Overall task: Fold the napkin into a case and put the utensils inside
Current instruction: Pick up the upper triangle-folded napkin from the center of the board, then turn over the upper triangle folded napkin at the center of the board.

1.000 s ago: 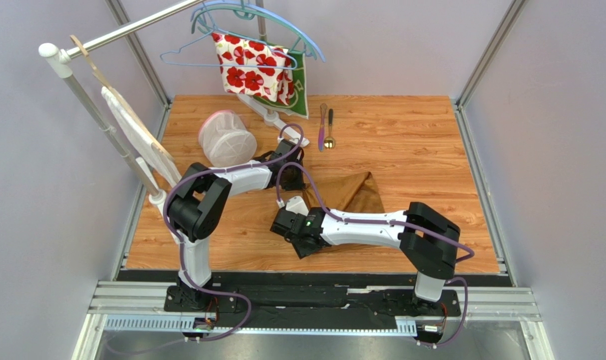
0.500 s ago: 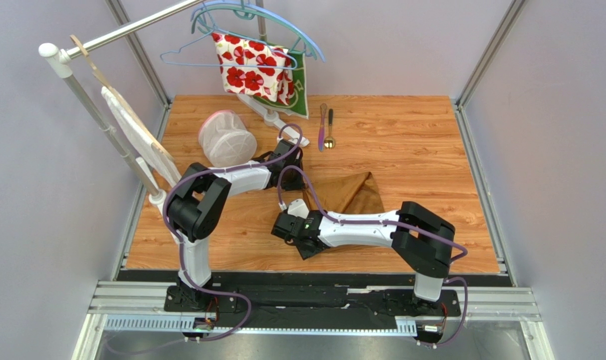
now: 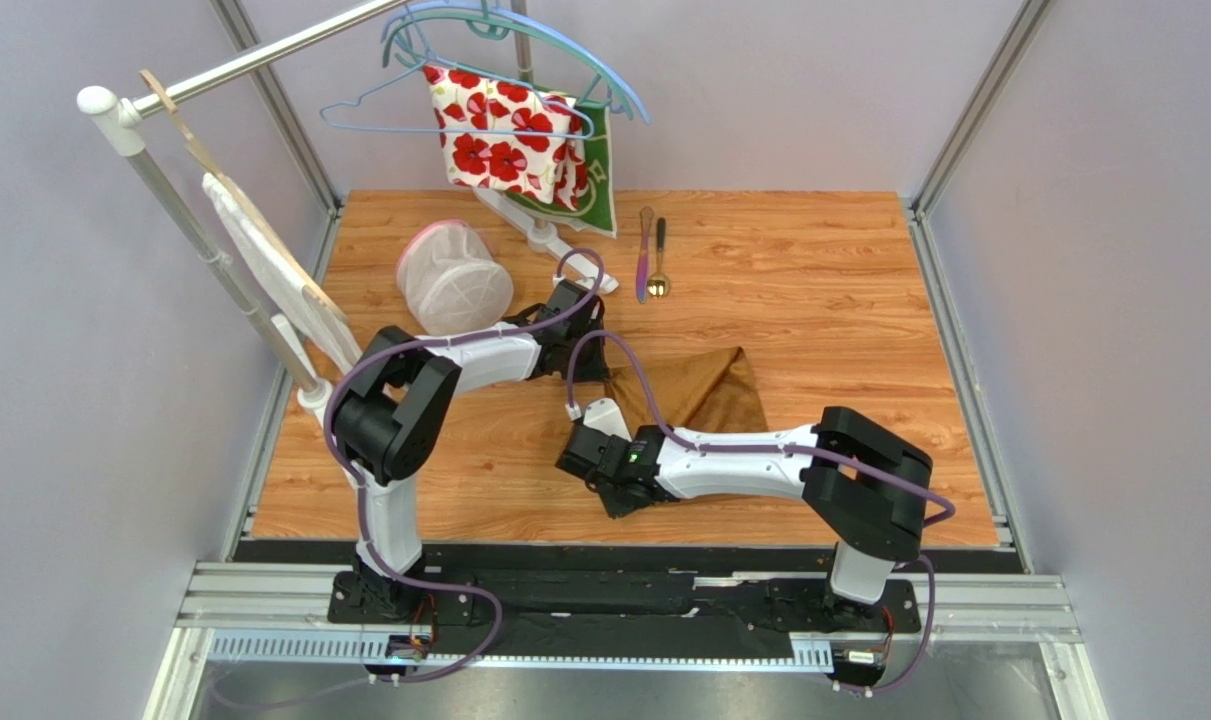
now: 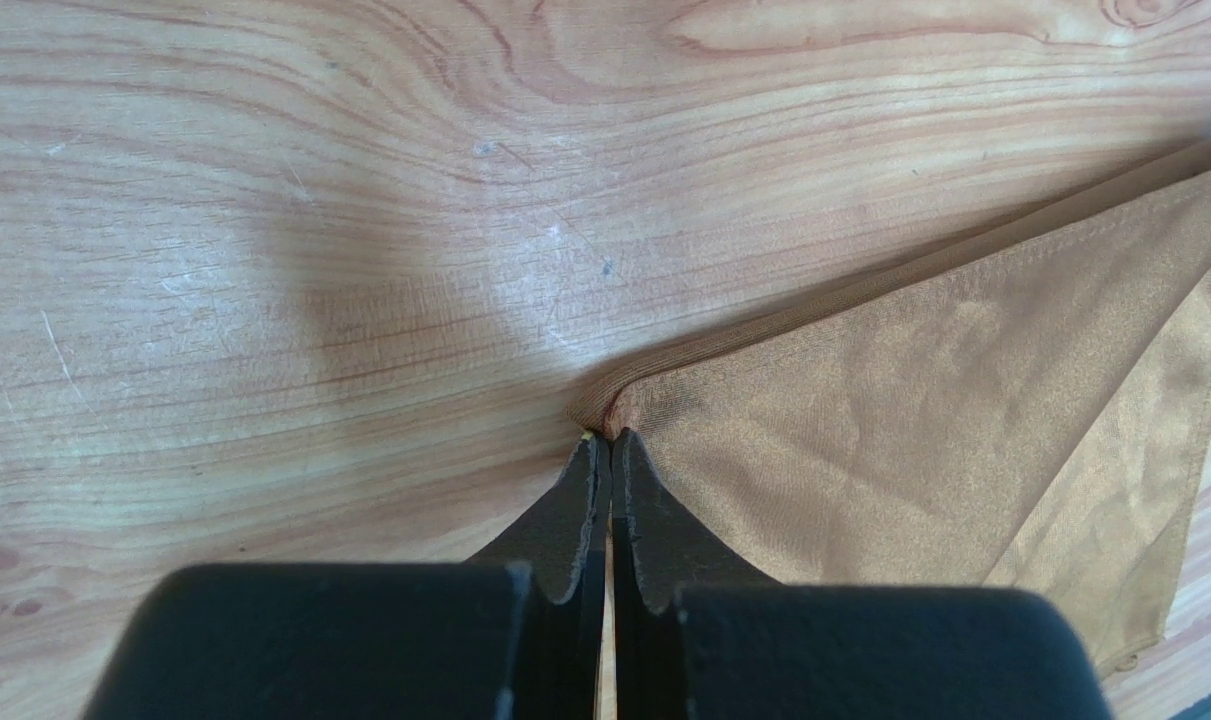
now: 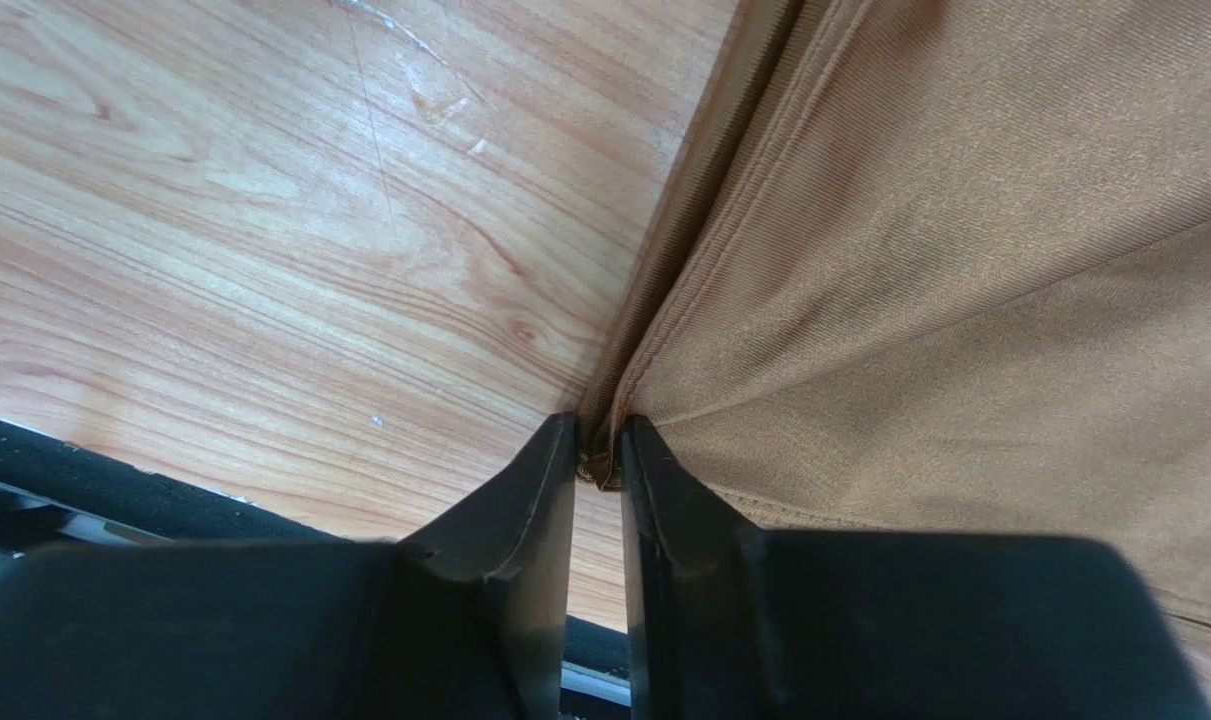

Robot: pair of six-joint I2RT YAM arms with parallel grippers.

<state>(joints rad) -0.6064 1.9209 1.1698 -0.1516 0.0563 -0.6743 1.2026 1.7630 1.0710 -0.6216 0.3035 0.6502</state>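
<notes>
Top external view: the left gripper [image 3: 592,345] reaches down onto the far-left corner of the napkin [image 3: 709,387], and the right gripper [image 3: 617,489] sits at its near-left corner. From this height I cannot tell how far either pair of fingers is parted, as the wrists cover them. The golden-brown napkin lies folded and flat near the middle of the wooden table [image 3: 837,270], partly under the right forearm. The utensils lie well apart from it toward the far edge, the purple-pink knife [image 3: 644,252] just beside the dark-handled spoon [image 3: 658,258]. A white mesh basket [image 3: 454,278] stands left of the left wrist, and a red-flowered cloth [image 3: 506,135] over a green cloth [image 3: 608,188] hangs from hangers [image 3: 476,45] at the back. Left wrist view: the two black fingers [image 4: 574,518] are pressed together with almost no gap, their tips pinching the pointed corner of the napkin [image 4: 927,390], which bunches slightly there. The cloth spreads away to the right, a second layer showing along its right edge, with bare table [image 4: 341,225] on the left. Right wrist view: the fingers [image 5: 529,495] stand nearly closed, a thin slit between them, clamped on a folded edge of the napkin [image 5: 987,270] right at the tips. The fabric fans up and to the right from the grip in taut creases. Wood grain [image 5: 266,225] fills the left, and the dark table edge [image 5: 55,480] runs along the lower left.
</notes>
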